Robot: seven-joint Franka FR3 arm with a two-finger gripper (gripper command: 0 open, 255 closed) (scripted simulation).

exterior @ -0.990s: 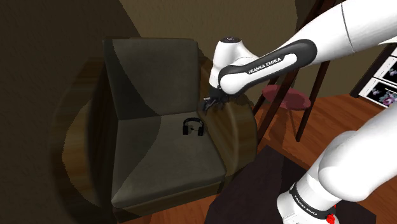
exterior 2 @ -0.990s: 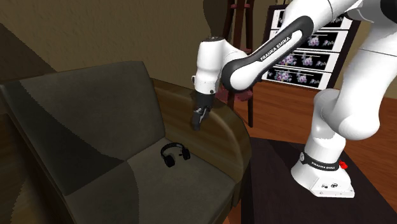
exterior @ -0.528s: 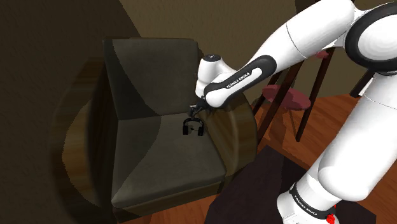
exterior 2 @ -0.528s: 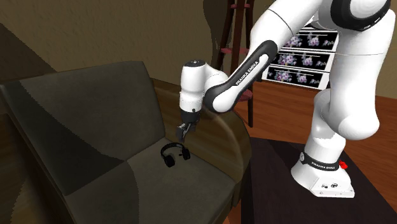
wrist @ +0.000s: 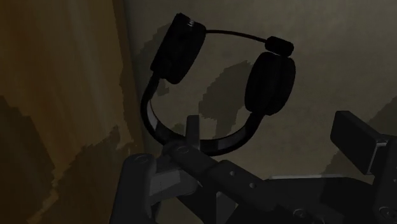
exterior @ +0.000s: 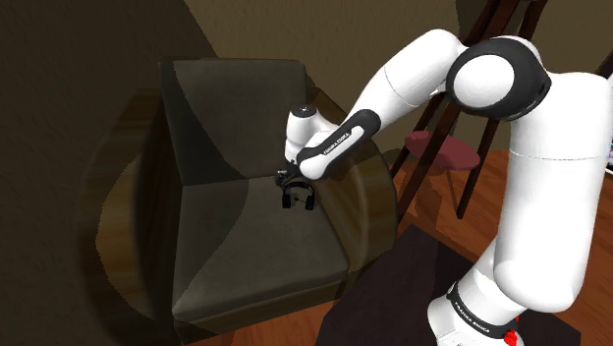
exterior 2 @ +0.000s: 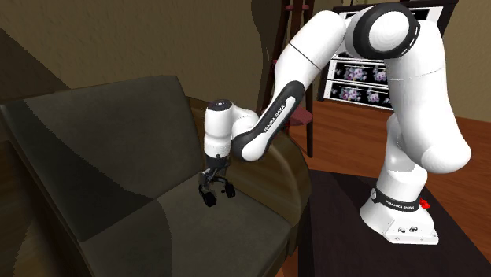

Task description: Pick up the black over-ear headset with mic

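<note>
Black headset [exterior: 298, 198] lies on the armchair seat [exterior: 246, 236], just beside the wooden armrest [exterior: 362, 195]. The end effector [exterior: 291, 181] hovers over its headband, fingers apart, holding nothing. Centre the band between them, then close.

Over-ear headset [exterior: 298, 198] [exterior 2: 210, 197] [wrist: 270, 83], black all over: two oval ear cups [wrist: 186, 48] joined by a thin curved headband [wrist: 153, 111]. Lies flat on the armchair's dark seat cushion [exterior: 246, 241], close beside the brown armrest [exterior: 362, 197], near the foot of the backrest [exterior: 236, 108]. Carries a thin mic boom [wrist: 232, 35] running across between the cups.
</note>
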